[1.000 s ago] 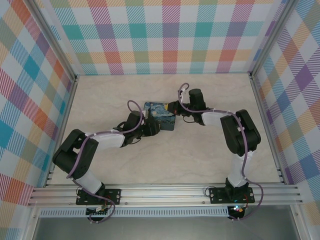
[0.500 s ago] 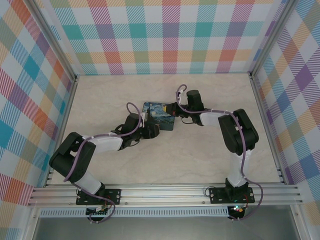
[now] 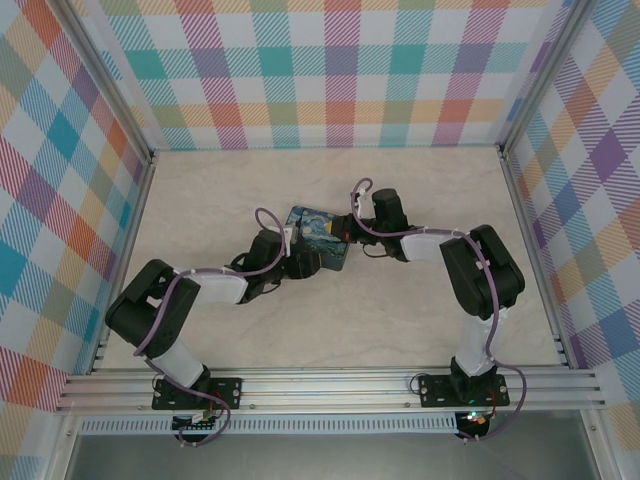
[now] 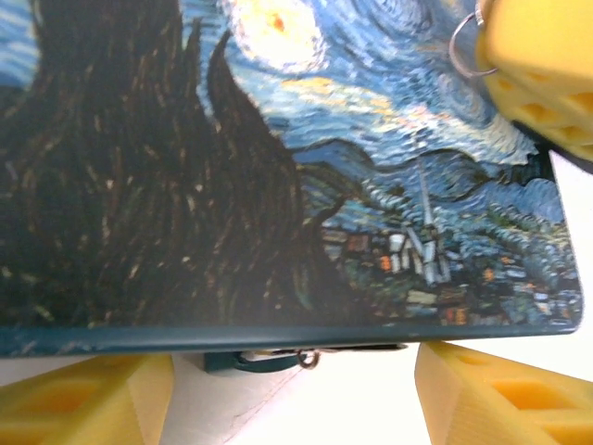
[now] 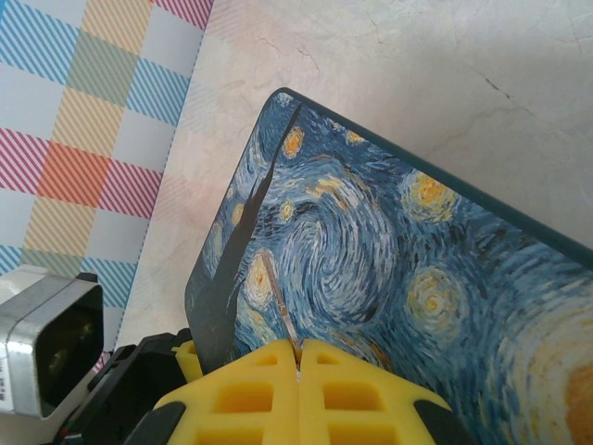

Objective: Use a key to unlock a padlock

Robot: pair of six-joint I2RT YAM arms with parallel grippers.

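Teal padlock (image 4: 243,361), tiny, half hidden just under the painted box (image 4: 278,185) edge, a small silvery loop (image 4: 308,357) beside it. Either side, the spread yellow fingers (image 4: 83,399) of the left gripper (image 4: 295,380). Over the lid, right gripper (image 5: 298,360) pinched tight on the thin grey key (image 5: 278,297). Bare table (image 3: 400,310) all around. Since a second ago: box turned a little clockwise, arms barely shifted.

Teal padlock (image 4: 232,362) at box (image 4: 278,185) edge, slim key (image 5: 278,301)

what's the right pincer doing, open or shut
Shut: the right pincer has its yellow fingers pressed together, with the thin key pinched between them.
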